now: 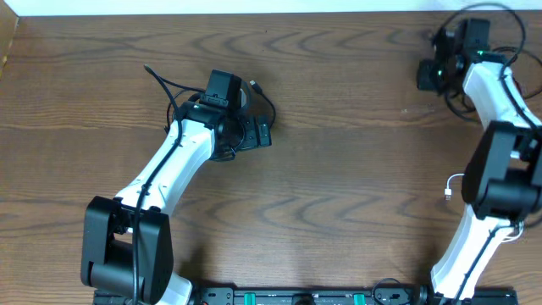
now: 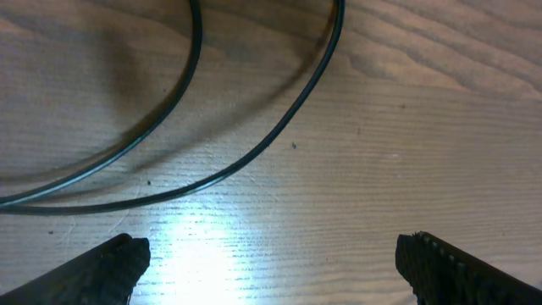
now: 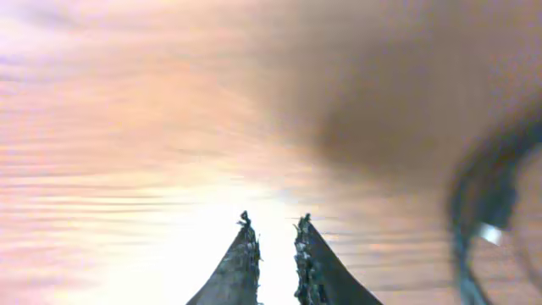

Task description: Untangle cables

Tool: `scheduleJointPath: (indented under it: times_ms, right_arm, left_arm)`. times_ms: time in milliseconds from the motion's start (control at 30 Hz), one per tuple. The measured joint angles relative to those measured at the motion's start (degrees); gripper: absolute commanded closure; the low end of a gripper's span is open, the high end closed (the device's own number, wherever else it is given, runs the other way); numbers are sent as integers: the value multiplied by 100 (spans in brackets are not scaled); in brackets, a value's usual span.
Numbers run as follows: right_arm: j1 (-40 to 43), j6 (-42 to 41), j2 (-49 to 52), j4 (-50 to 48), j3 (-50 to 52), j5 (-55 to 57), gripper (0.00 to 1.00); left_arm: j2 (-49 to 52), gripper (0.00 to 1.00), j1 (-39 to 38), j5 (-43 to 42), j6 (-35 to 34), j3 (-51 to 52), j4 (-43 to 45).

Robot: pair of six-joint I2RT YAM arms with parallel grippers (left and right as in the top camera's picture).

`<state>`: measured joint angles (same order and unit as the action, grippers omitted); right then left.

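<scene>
Brown wood-grain table carries a white cable nearest the robot, just beside the right arm. Farther out, the left pincer hangs released, its fingers spread wide over bare wood, with two strands of a looped black cable just ahead. At the far right corner the right pincer is barely parted and grasps nothing, a second black cable blurred beside it.
</scene>
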<state>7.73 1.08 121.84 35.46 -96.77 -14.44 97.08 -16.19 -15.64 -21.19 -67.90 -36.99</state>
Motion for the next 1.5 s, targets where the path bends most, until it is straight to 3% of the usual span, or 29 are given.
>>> scheduleJointPath:
  times_ms: [200, 533, 667, 900, 1167, 1500]
  right_arm:
    - [-492, -251, -780, 334, -59, -713, 93]
    - [-1585, -369, -682, 726, -33, -975, 99]
    - [-2081, -369, -682, 643, 52, -1023, 99]
    - [-2964, -393, -682, -337, 693, -1056, 99]
    - [-3974, -435, -634, -2100, 1244, -1340, 99]
    - [-4962, -1080, 382, -3386, 1263, -1128, 99]
  left_arm:
    - [0, 0, 0, 140, 26, 0, 42]
    - [0, 0, 0, 555, 46, 0, 365]
    - [-13, 0, 94, 1110, 7, 0, 313]
    - [-920, 0, 1309, 2002, -625, 2, -275]
    - [-2393, 0, 2813, 2273, -1191, 0, -1259]
    - [-2592, 0, 3163, 2328, -1333, 0, -1919]
